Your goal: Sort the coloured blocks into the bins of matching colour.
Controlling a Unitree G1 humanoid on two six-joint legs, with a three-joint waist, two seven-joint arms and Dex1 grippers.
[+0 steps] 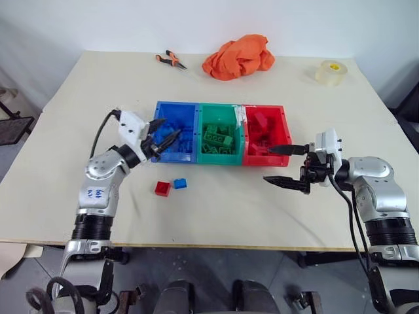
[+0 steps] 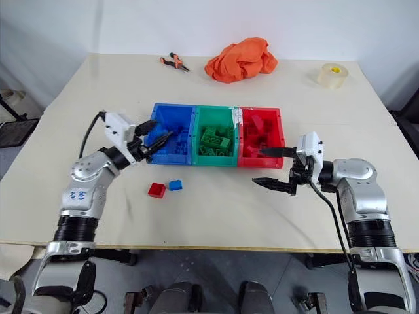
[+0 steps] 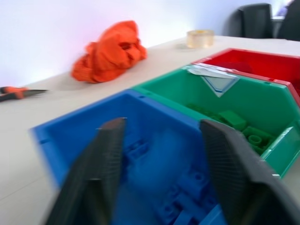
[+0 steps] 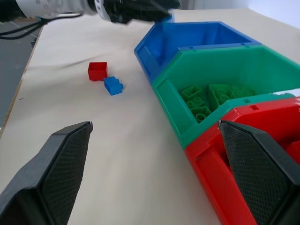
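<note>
A pale cream table [image 1: 216, 216] is set against a plain white wall [image 1: 196, 23]. Grey floor [image 1: 216, 268] is seen below the front edge. A dark stand [image 1: 13, 124] is placed at the left, and a dark shape, possibly a chair [image 1: 409, 108], at the right. Two dark chairs [image 3: 255, 21] are seen beyond the far table end. Even, soft lighting is cast throughout.
</note>
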